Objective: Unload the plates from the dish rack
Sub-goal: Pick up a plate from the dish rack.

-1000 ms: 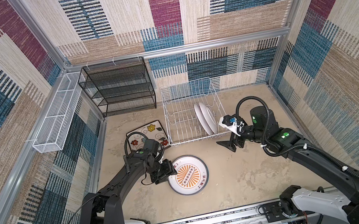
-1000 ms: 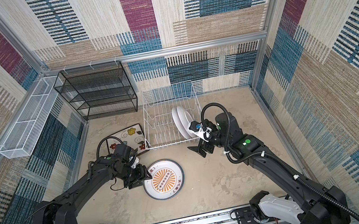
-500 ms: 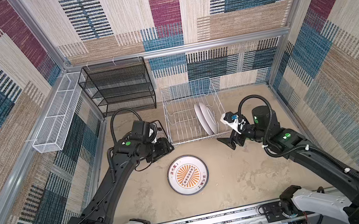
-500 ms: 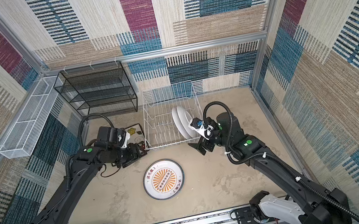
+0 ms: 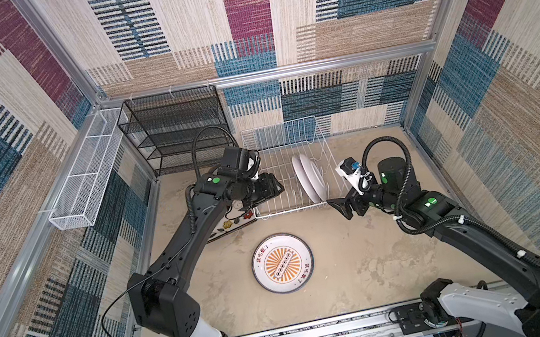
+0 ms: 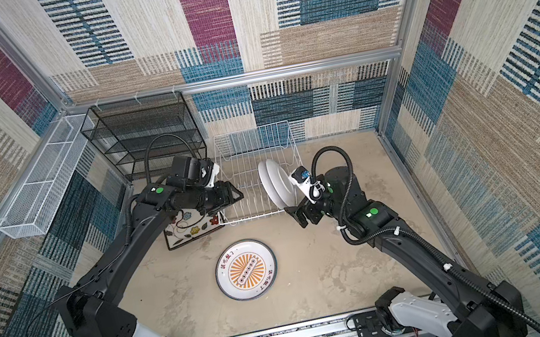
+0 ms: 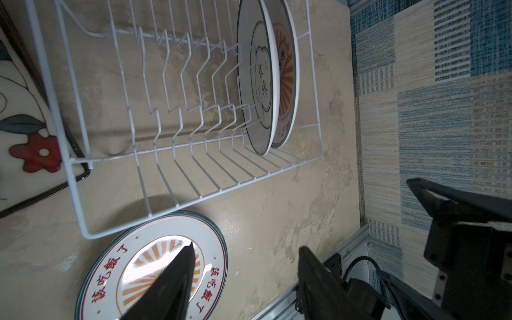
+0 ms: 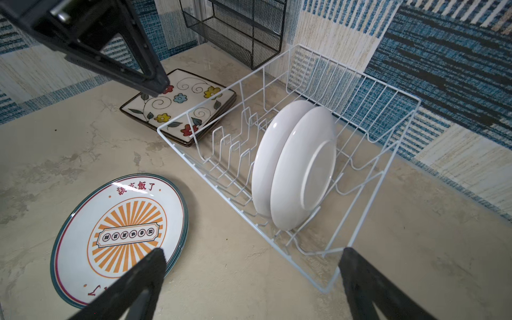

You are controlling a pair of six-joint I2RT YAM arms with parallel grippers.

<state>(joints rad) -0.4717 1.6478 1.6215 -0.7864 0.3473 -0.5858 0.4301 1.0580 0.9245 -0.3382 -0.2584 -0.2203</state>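
Left gripper point(image 7: 246, 246), half-open and empty, hovers at the dish rack's point(image 5: 287, 189) left end, while right gripper point(image 8: 252, 252), spread wide and empty, hangs off its near right corner beside two upright round plates point(image 5: 310, 179).

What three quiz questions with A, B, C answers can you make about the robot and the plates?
1. Where does the flat sunburst plate lie? A on the black shelf; B on the table, in front of the dish rack; C in the white basket.
2. How many round plates stand in the dish rack? A four; B one; C two.
3. How is the right hand? A open and empty; B shut on a plate; C shut on the rack.
Answers: 1 B, it lies face up on the table before the rack. 2 C, two white backs stand side by side. 3 A, its fingers stand wide apart with nothing between.
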